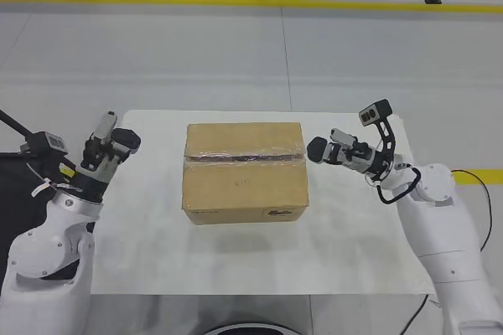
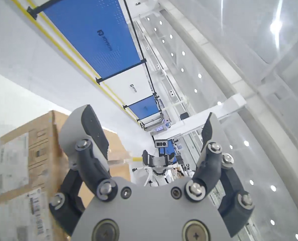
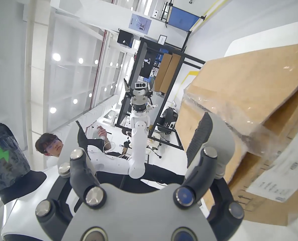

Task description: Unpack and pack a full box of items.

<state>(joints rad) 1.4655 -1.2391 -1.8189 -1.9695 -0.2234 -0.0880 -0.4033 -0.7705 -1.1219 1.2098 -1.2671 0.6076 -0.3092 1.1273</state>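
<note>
A closed brown cardboard box [image 1: 245, 172] sits in the middle of the white table [image 1: 151, 251], its top seam sealed with clear tape [image 1: 245, 154]. My left gripper [image 1: 120, 141] is raised off the box's left side, well apart from it, and stands open [image 2: 149, 124] with nothing between its fingers; the box [image 2: 26, 161] shows beside it. My right gripper [image 1: 318, 149] hovers just off the box's right end at the height of the taped seam. It is open [image 3: 141, 131] and holds nothing, with the taped box edge [image 3: 239, 106] close to one finger [image 3: 204, 136].
White table surface lies bare in front of the box and on both sides. The grey floor with a yellow line [image 1: 486, 177] lies around the table. A black stand [image 1: 8, 121] is at the left edge.
</note>
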